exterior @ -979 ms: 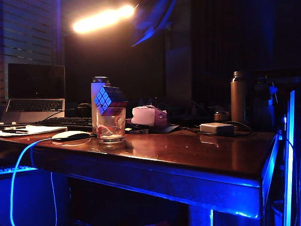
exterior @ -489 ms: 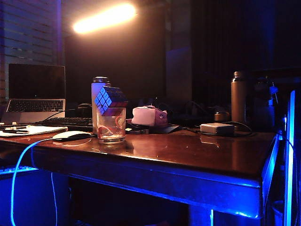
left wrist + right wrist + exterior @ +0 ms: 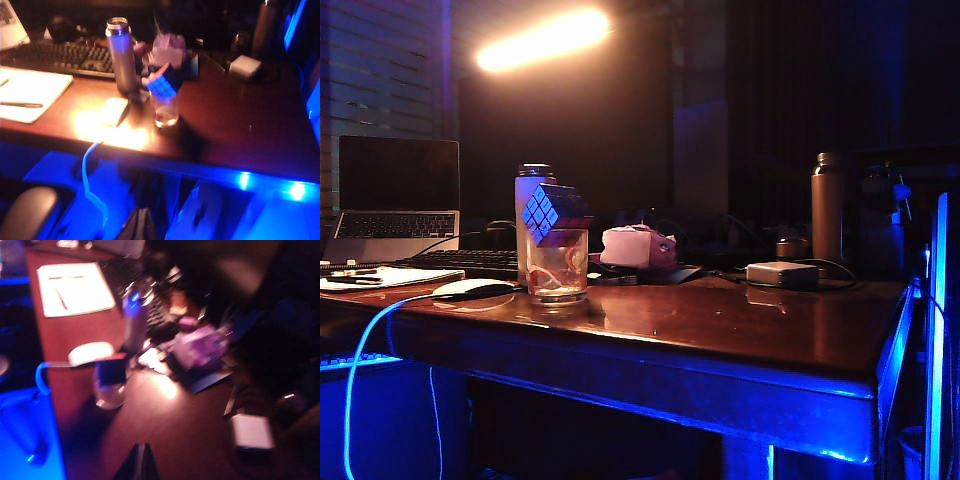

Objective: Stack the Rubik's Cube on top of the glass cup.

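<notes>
The Rubik's Cube point(image 3: 556, 213) rests tilted, one corner down, in the mouth of the glass cup point(image 3: 557, 268) near the table's front left. No arm shows in the exterior view. In the left wrist view the Rubik's Cube point(image 3: 164, 80) sits on the glass cup point(image 3: 165, 112) far ahead of my left gripper point(image 3: 142, 209), which is pulled back off the table's front edge, shut and empty. My right gripper point(image 3: 140, 443) hangs over the table with its fingers together and empty, well apart from the Rubik's Cube point(image 3: 111, 369) and the glass cup point(image 3: 110, 394).
A white bottle point(image 3: 528, 195) stands just behind the glass, with a white mouse point(image 3: 470, 288) to its left. A keyboard point(image 3: 460, 260), a laptop point(image 3: 395, 195) and a notebook point(image 3: 385, 277) lie at the left. A pink bundle point(image 3: 637, 246), a grey box point(image 3: 781, 273) and a brown bottle point(image 3: 827, 205) stand further right.
A blurred arm seen high in the exterior view one second ago has left the view. The cube and the glass have stayed put.
</notes>
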Controlling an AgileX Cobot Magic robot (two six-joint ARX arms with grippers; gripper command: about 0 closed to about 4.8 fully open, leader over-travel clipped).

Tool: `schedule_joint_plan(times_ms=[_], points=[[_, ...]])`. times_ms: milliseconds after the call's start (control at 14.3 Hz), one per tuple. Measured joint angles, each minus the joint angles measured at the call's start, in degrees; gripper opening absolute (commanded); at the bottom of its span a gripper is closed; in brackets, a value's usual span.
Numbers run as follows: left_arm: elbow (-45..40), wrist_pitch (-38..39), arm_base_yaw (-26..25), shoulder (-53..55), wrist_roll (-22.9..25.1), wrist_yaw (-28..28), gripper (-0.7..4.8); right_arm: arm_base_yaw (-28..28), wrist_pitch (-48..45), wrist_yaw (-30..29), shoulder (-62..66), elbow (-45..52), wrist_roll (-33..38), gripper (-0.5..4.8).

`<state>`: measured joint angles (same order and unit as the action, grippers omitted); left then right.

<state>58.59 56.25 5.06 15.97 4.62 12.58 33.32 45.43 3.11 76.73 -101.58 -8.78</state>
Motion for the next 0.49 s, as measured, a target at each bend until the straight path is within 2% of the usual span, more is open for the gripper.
schedule_joint_plan(times_ms=[140,280,350,419,489], points=[[-10.1,-3.6,0.0,-7.5,-4.4,-0.2,-0.04,0.0,-4.4,-2.5,-3.5,8.9,1.1,-0.01],[-18.7,-8.5,0.0,-11.6,-5.5,-0.2,-0.04,1.1,-11.5,-3.1,-10.4,20.1,1.7,-0.01],[-23.2,-11.1,0.0,-12.0,-7.1,0.0,-0.04,1.6,-18.8,-3.2,-16.4,28.6,1.7,-0.01],[-24.5,-12.2,0.0,-11.6,-8.1,0.1,-0.04,2.2,-24.1,-3.2,-21.7,36.0,1.7,-0.01],[-25.2,-16.9,0.0,-11.9,-8.3,0.2,-0.04,2.8,-29.3,-3.1,-26.4,42.8,1.7,-0.01]])
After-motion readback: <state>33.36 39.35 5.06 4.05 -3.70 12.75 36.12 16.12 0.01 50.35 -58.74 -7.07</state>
